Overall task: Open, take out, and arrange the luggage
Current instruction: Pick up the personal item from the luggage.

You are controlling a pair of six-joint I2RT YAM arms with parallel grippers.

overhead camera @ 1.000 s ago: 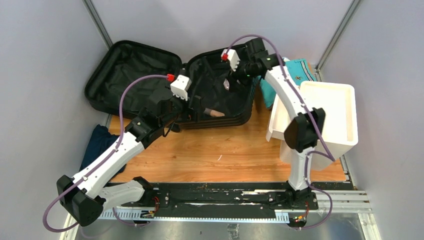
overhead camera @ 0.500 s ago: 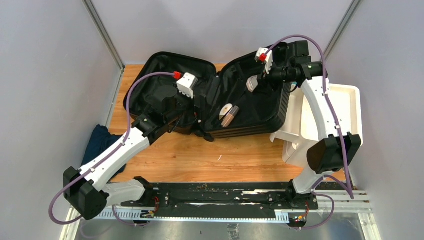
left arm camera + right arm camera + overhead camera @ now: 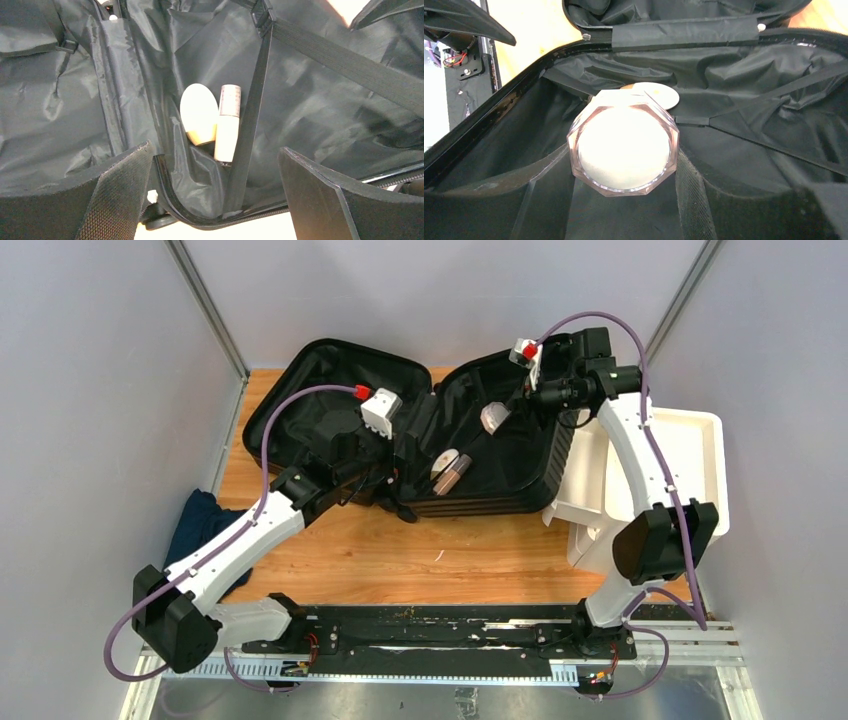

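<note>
The luggage (image 3: pixel 322 405) is a black hard-shell suitcase lying open on the table, both halves showing black lining (image 3: pixel 320 100). My right gripper (image 3: pixel 507 412) is inside the right half, shut on a clear pinkish octagonal jar (image 3: pixel 624 147) with a white top, also visible from above as the jar (image 3: pixel 494 419). My left gripper (image 3: pixel 215 152) is open at the near rim of that half, nothing between its fingers. Just beyond it, a white oval item (image 3: pixel 199 112) and a beige tube (image 3: pixel 227 125) lie beside a black strap (image 3: pixel 250 130).
A white drawer unit (image 3: pixel 690 470) stands at the right, close to the suitcase's right side. A dark blue cloth (image 3: pixel 200 520) lies off the table's left edge. Bare wooden table (image 3: pixel 430 545) lies between the suitcase and the arm bases. Grey walls close in on three sides.
The suitcase sits further right than a second ago, and the teal cloth behind it no longer shows. The right arm has swung right with the jar. The left gripper stays open.
</note>
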